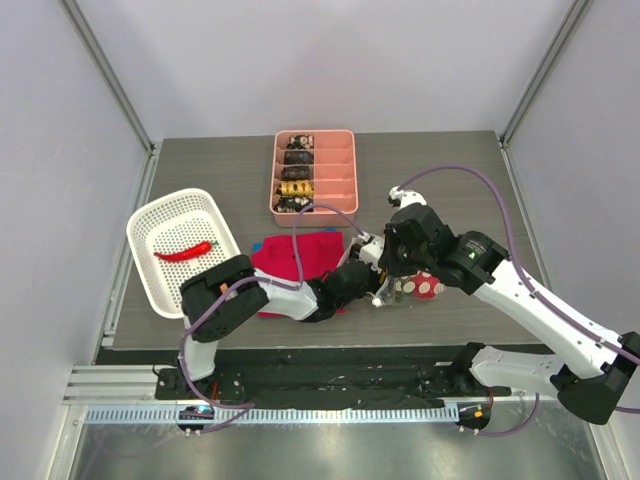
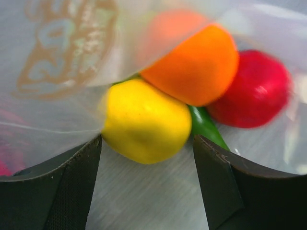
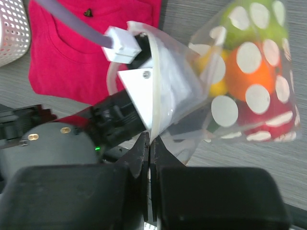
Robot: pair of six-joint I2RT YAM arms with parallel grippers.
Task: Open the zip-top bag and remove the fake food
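Note:
The zip-top bag [image 1: 424, 287] lies right of centre, dotted white [image 3: 249, 57], its mouth facing left. My right gripper [image 3: 149, 142] is shut on the bag's rim and holds the mouth up. My left gripper [image 2: 147, 160] is inside the mouth, open, its fingers [image 2: 81, 167] apart and touching nothing. Just ahead of its tips lies the fake food: a yellow fruit [image 2: 146, 120], an orange [image 2: 196, 62], a red apple [image 2: 254, 91] and a green pod [image 2: 206, 127]. The bag's film [image 2: 57, 62] hangs over the left side. A red chili [image 1: 185, 250] lies in the white basket [image 1: 150, 225].
A red cloth [image 1: 300, 255] lies under my left arm, left of the bag. A pink divided tray [image 1: 335, 170] with dark and gold pieces stands at the back centre. The white basket sits near the table's left edge.

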